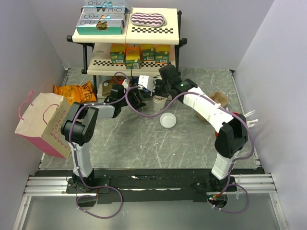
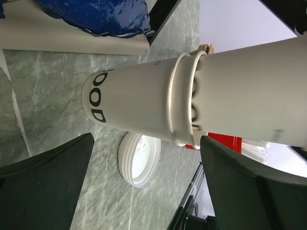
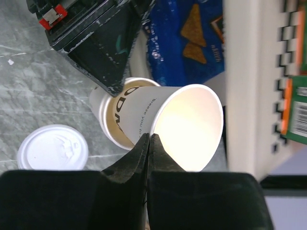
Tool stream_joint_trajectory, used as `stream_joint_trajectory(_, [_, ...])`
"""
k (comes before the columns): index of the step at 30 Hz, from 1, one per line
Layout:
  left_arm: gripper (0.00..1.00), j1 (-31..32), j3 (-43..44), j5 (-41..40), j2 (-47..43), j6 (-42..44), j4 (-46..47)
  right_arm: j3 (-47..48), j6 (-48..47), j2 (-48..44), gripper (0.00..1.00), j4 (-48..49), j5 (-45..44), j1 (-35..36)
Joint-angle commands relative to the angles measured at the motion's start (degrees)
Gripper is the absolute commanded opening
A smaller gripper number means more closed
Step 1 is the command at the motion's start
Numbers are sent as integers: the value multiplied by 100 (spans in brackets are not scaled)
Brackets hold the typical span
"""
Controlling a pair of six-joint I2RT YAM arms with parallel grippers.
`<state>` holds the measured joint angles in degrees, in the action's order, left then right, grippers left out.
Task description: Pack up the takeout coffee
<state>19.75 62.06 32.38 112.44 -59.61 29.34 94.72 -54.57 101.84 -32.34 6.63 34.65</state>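
Three nested cream paper cups stand near the shelf, all lidless. My right gripper [image 3: 149, 136] is shut on the rim of the top cup [image 3: 192, 124], which sits tilted and partly out of the lower cups [image 3: 108, 120]. The lowest cup [image 2: 134, 103], printed with black letters, lies level with my open left gripper [image 2: 146, 143], whose fingers [image 2: 43, 187] are apart from it. In the top view the left gripper [image 1: 136, 98] and right gripper [image 1: 160, 91] meet at the cups [image 1: 158, 99]. A round white lid [image 1: 168, 120] lies alone on the table. A lidded takeout coffee is out of view.
A cream and pink paper bag [image 1: 43, 124] stands open at the left edge. The two-tier shelf [image 1: 127, 31] at the back holds boxes. An orange chip bag [image 1: 76, 91] and a blue one [image 3: 192, 38] lie near it. A red cup [image 2: 232, 142] stands at the right.
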Motion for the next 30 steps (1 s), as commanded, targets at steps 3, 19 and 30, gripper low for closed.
stream_joint_trajectory(3, [100, -41, 61, 295, -564, 231, 98, 126, -133, -648, 0, 219, -294, 129])
stream_joint_trajectory(19, [99, -173, -642, -668, -3702, 3700, -2914, -1812, -299, -2440, 0, -36, 549, 1120])
stream_joint_trajectory(30, [99, -173, -1161, -2271, -5329, 4713, -3365, -2511, -116, -2248, 0, 351, 1410, 1570])
